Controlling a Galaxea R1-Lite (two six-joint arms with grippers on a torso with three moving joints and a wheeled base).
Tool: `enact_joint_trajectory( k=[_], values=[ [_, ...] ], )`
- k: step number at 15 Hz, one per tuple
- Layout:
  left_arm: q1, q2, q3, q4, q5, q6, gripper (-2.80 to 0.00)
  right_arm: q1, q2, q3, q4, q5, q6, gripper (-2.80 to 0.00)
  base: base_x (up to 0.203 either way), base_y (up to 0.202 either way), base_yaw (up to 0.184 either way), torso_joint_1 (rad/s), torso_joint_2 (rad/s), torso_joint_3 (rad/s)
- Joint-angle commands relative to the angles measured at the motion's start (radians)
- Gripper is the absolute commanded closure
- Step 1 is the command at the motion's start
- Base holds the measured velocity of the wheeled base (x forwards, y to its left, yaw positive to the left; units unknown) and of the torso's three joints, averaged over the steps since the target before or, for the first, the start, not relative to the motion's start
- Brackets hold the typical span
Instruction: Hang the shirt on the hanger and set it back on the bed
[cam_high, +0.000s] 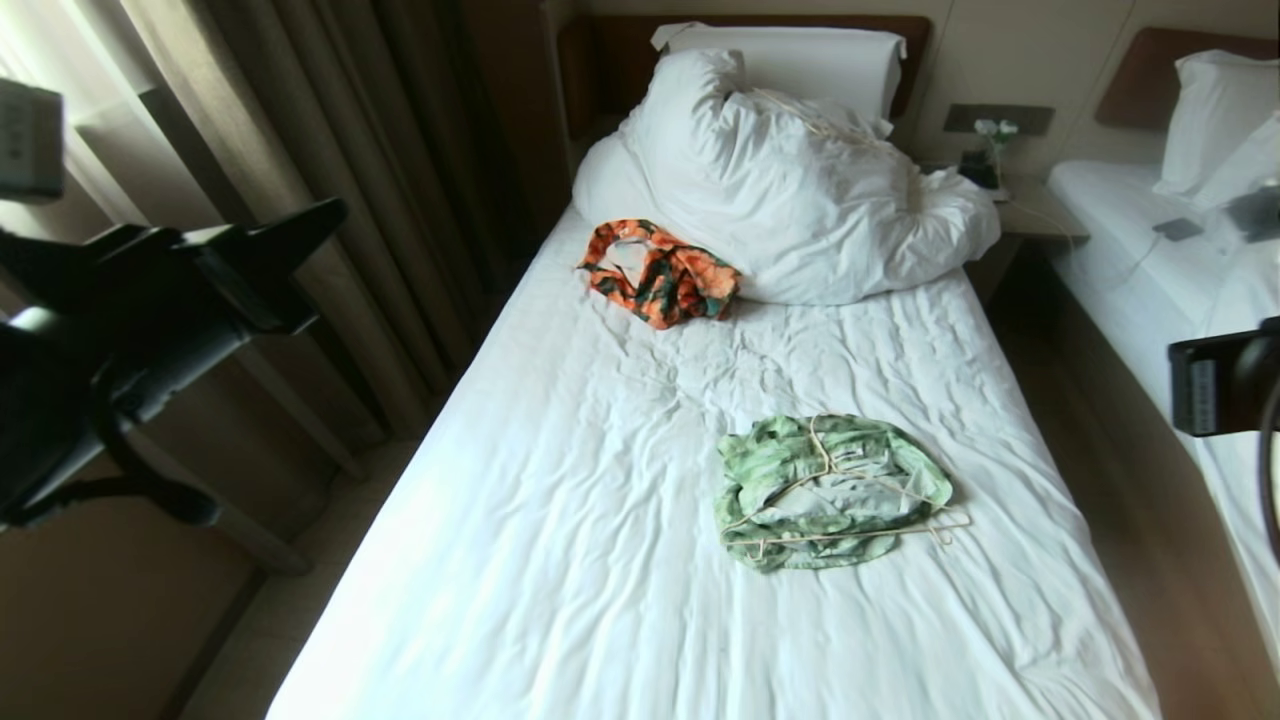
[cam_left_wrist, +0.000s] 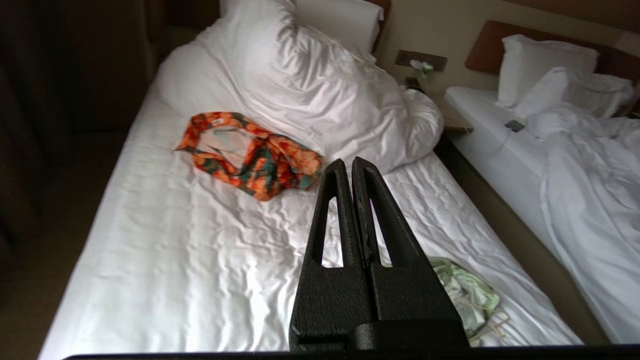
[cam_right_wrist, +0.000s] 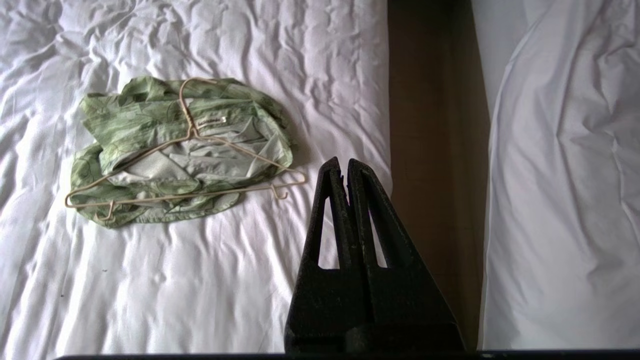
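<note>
The light green leaf-print shirt (cam_high: 775, 465) lies crumpled on the white bed (cam_high: 560, 520), right of its middle. The cream wire hanger (cam_high: 850, 533) lies across the shirt, hook pointing toward the headboard, and both ends of its bar poke out past the cloth. My left gripper (cam_high: 325, 215) hangs shut and empty above the bed's left side, well away from the shirt (cam_left_wrist: 470, 290). In the left wrist view its fingertips (cam_left_wrist: 348, 162) press together. My right gripper (cam_right_wrist: 342, 162) is shut and empty, raised over the bed's right edge, beside the shirt (cam_right_wrist: 145, 120) and hanger (cam_right_wrist: 185, 196). Neither gripper touches them.
An orange, black and teal garment (cam_high: 660, 275) lies near the bunched duvet (cam_high: 800, 200) and pillow (cam_high: 790, 55) at the headboard. Curtains (cam_high: 300, 120) hang on the left. A nightstand (cam_high: 1030, 210), a strip of floor (cam_right_wrist: 435, 150) and a second bed (cam_high: 1150, 240) lie to the right.
</note>
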Motion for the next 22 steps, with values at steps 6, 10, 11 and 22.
enact_joint_trajectory(
  k=[6, 10, 11, 22],
  values=[
    [0.09, -0.658, 0.142, 0.284, 0.196, 0.066, 0.0, -0.284, -0.635, 0.047, 0.278, -0.012, -0.009, 0.0, 0.0, 0.0, 0.0, 0.0, 0.0, 0.0],
    [0.217, -0.895, 0.159, 0.512, 0.279, 0.138, 0.0, -0.342, -0.803, 0.042, 0.426, 0.035, -0.017, 0.0, 0.0, 0.0, 0.0, 0.0, 0.0, 0.0],
    [0.237, -0.916, 0.197, 0.522, 0.283, 0.144, 0.0, -0.344, -0.825, 0.048, 0.441, 0.051, -0.014, 0.0, 0.0, 0.0, 0.0, 0.0, 0.0, 0.0],
    [0.243, -1.203, 0.63, 0.528, 0.129, 0.186, 0.0, -0.341, -1.106, 0.342, 0.497, 0.471, 0.145, 0.0, 0.0, 0.0, 0.0, 0.0, 0.0, 0.0]
  ],
)
